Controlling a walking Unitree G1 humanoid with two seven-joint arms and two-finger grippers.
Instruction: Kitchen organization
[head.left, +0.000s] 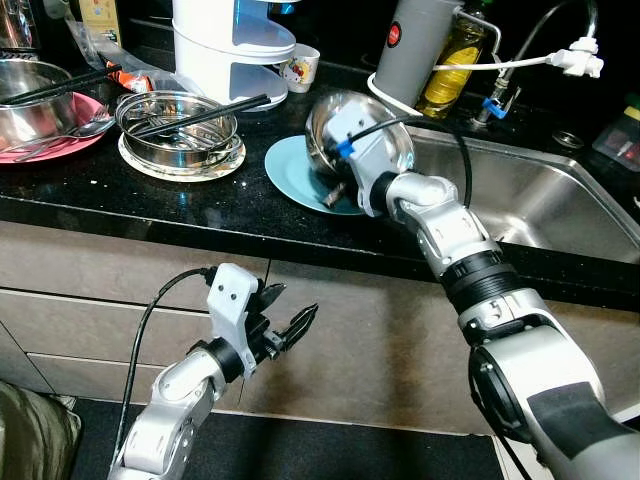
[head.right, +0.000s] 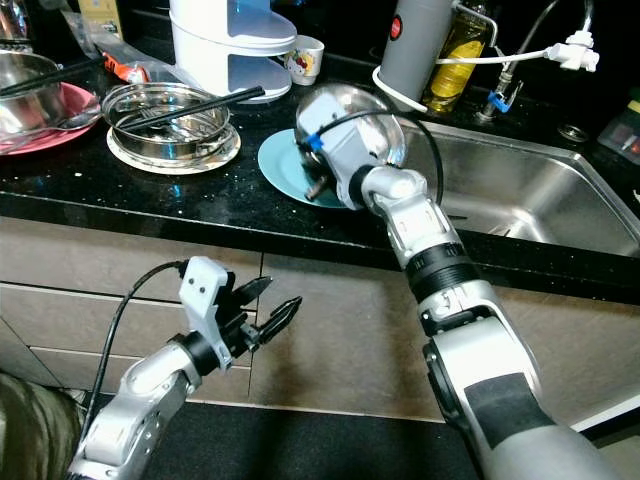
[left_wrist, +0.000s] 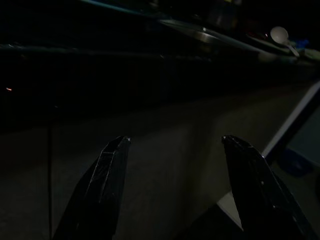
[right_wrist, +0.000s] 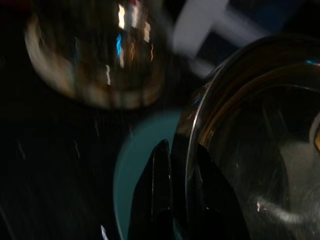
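A black speckled stone table (head.left: 200, 205) runs across a kitchen, with pale cabinet fronts below it and a steel sink (head.left: 540, 195) sunk into it. The sink serves as the landmark here.

The right end effector (right_wrist: 182, 192) is clenched on the rim of a shiny steel bowl (head.left: 330, 120), one black finger outside the rim and one inside. The bowl is tipped up on its edge, just beside the sink's near-left corner, over a teal plate (head.left: 295, 170) that lies flat on the table. The silver right arm reaches up to it from below the table edge.

Further from the sink, past the teal plate, a second steel bowl (head.left: 180, 125) sits on a white plate, with black chopsticks (head.left: 205, 115) laid across its rim. Further still, at the far end from the sink, another steel bowl (head.left: 30, 95) rests on a pink plate (head.left: 75, 140), with chopsticks and a spoon. Behind the teal plate stand a white appliance (head.left: 230, 45) and a small printed cup (head.left: 300, 68). Behind the sink are a grey cylinder (head.left: 415, 50), a bottle of yellow oil (head.left: 455, 60) and a tap with a white hose.

The left end effector (head.left: 290, 325) hangs below the table edge in front of the cabinet, well apart from the sink, its fingers spread and grasping nothing.
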